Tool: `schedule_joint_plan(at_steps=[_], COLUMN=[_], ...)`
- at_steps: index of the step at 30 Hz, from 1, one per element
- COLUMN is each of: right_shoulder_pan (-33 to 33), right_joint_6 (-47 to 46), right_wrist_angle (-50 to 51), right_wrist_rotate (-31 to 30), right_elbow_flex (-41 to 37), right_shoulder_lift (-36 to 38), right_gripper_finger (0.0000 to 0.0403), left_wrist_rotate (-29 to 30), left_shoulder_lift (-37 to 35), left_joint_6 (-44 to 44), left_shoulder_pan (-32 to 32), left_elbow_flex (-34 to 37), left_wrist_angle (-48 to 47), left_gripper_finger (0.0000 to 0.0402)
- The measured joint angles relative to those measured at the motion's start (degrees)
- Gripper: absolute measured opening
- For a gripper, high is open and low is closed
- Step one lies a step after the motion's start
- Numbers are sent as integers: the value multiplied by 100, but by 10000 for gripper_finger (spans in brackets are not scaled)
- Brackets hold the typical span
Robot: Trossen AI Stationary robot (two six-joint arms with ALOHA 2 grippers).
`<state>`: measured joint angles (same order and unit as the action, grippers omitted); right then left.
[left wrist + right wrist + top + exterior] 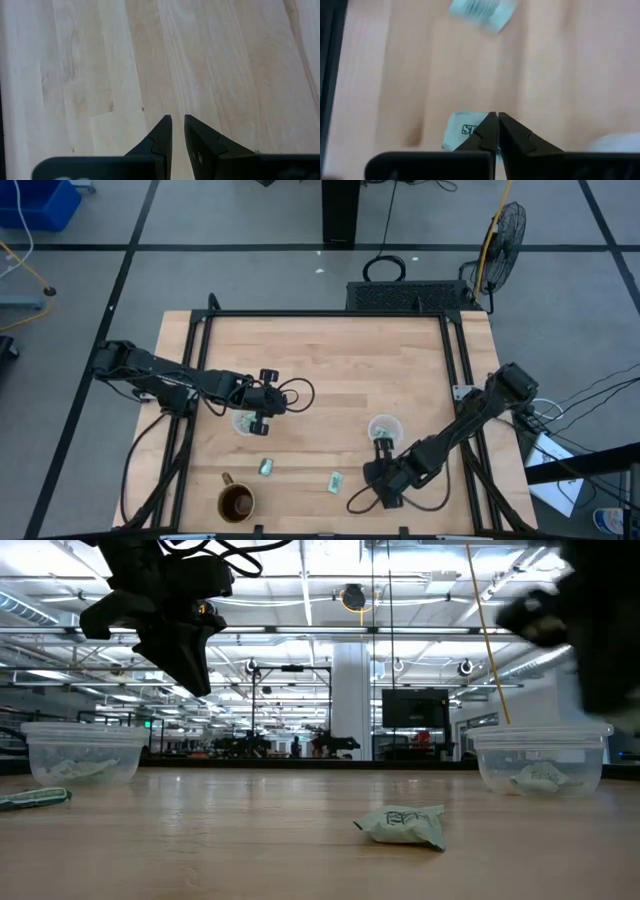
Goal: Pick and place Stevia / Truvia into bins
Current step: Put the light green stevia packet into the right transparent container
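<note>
Right claw point(497, 116) pinched shut, facing a Stevia packet point(459, 131).

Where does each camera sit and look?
High: overhead, looking straight down at table; both arms show.
Low: tabletop height, looking across into the room; left hand above.
Left wrist: on left arm, facing bare wood past its fingers.
Right wrist: on right arm, facing a packet past its fingers.
High and low share cups.
</note>
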<state>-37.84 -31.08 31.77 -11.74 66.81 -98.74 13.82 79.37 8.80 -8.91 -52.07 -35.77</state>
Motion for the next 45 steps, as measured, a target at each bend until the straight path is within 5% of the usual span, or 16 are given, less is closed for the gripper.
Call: schedule_joint_plan(at_steps=[5, 8, 13, 22, 38, 45], right_shoulder_pan=[172, 469, 1126, 1732, 1800, 1748], right_joint_6=[434, 353, -378, 223, 787, 810], right_wrist_angle=[452, 1214, 2069, 965, 636, 533], right_wrist_rotate=[-1699, -2053, -1321, -78, 4, -1], right_elbow_flex=[13, 17, -203, -1130, -1342, -1168], right_shoulder_lift=[842, 1122, 1167, 1165, 1236, 1794], right_gripper_finger=[3, 1, 1, 0, 80, 76], left_wrist_rotate=[0, 0, 0, -52, -74, -81], left_shoulder_lift=[0, 0, 0, 0, 0, 0], left_joint_6=[41, 41, -176, -310, -310, -315], left_shoulder_pan=[0, 0, 0, 0, -1, -1], left_elbow_flex=[0, 0, 0, 0, 0, 0], left_wrist_angle=[-2, -2, -2, -11, -15, -16], left_gripper_finger=[56, 56, 56, 56, 56, 56])
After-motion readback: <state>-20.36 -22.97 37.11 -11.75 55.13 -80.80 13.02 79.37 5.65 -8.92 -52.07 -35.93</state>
